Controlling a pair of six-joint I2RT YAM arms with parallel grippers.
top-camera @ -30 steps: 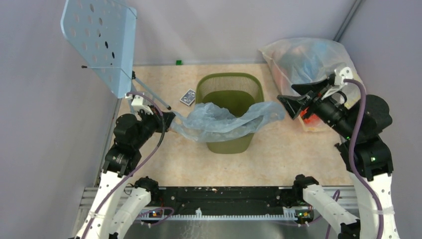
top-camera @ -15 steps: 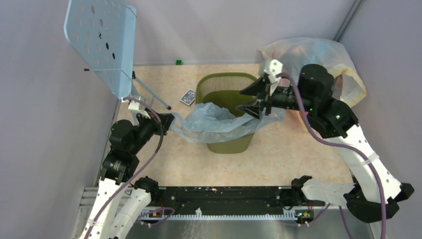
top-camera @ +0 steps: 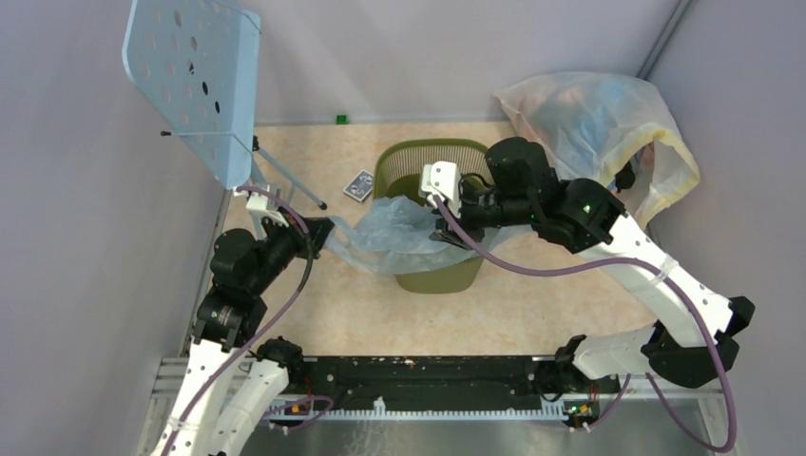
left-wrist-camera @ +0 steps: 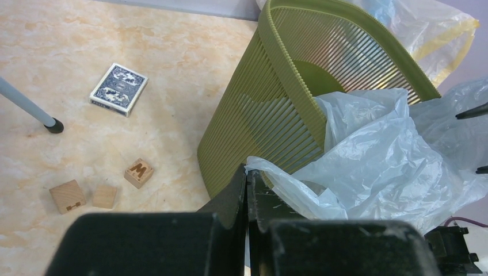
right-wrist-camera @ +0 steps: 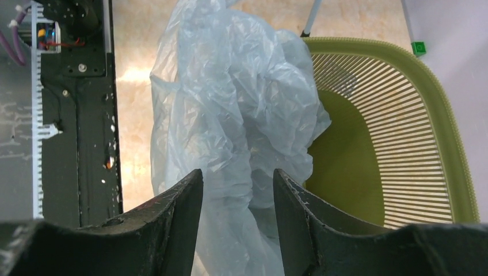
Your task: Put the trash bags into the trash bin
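The pale blue-grey trash bag (top-camera: 399, 233) hangs crumpled over the near-left rim of the olive-green trash bin (top-camera: 399, 157), partly inside it and partly outside. My left gripper (top-camera: 323, 231) is shut on the bag's left corner; in the left wrist view the film (left-wrist-camera: 374, 167) leaves the closed tips (left-wrist-camera: 247, 172) beside the bin's slatted wall (left-wrist-camera: 288, 103). My right gripper (top-camera: 454, 231) reaches across the bin from the right. Its fingers stand apart (right-wrist-camera: 237, 175) on either side of a bunched fold of the bag (right-wrist-camera: 230, 98), above the bin (right-wrist-camera: 403, 132).
A big clear-yellowish sack (top-camera: 594, 114) of coloured items sits at the back right. A blue perforated panel on thin legs (top-camera: 195, 76) stands at the back left. A card deck (left-wrist-camera: 118, 89) and small wooden blocks (left-wrist-camera: 139, 172) lie left of the bin.
My right arm has swung left from beside the sack to over the bin, and its jaws have narrowed around the bag. The left gripper has stayed clamped on the bag corner.
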